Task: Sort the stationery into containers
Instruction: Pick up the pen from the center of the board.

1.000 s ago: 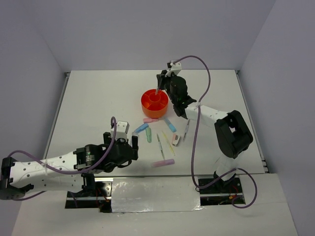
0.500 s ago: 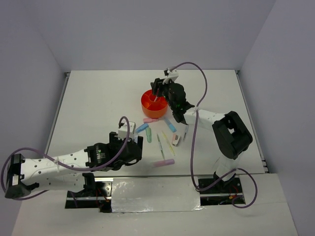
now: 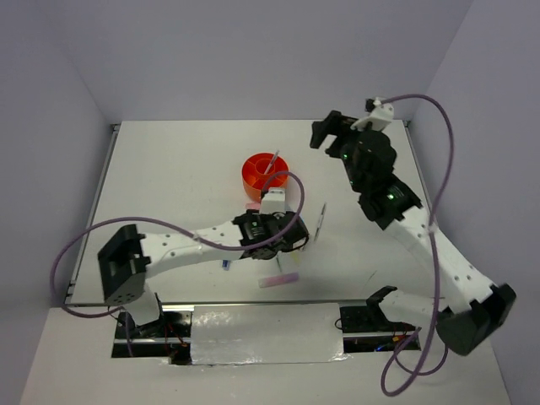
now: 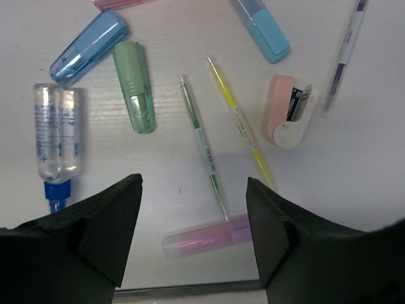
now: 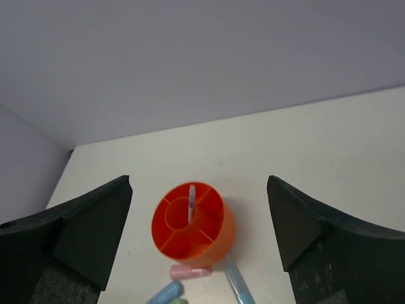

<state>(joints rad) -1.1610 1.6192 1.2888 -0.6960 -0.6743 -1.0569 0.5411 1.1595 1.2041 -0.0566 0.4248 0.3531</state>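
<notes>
The orange organizer [image 3: 265, 175] [image 5: 193, 227] stands mid-table with a white-and-purple pen [image 3: 270, 163] [image 5: 191, 203] upright in it. My right gripper [image 3: 327, 133] [image 5: 199, 190] hangs open, high and off to the right of it, holding nothing. My left gripper [image 3: 283, 240] [image 4: 193, 202] is open above the loose stationery. A pink highlighter [image 4: 205, 236] [image 3: 280, 278] lies on the table between its fingers, untouched. Around it lie a thin green pen [image 4: 202, 149], a yellow pencil [image 4: 240, 123], a green highlighter [image 4: 134, 85], a blue highlighter [image 4: 88, 47], a clear blue-capped tube [image 4: 57, 136] and a pink-white stapler [image 4: 288, 111].
A light blue highlighter [image 4: 262, 28] [image 5: 239, 285], a white-purple pen [image 4: 342, 57] [image 3: 321, 221] and another pink highlighter [image 5: 190, 272] lie near the organizer's front. The table's front edge [image 4: 190, 291] runs just below the left fingers. Walls close the table at back and sides.
My right gripper opened, left the pen standing in the organizer, and rose away to the right. The left arm swung right over the loose stationery, and its jaws narrowed a little.
</notes>
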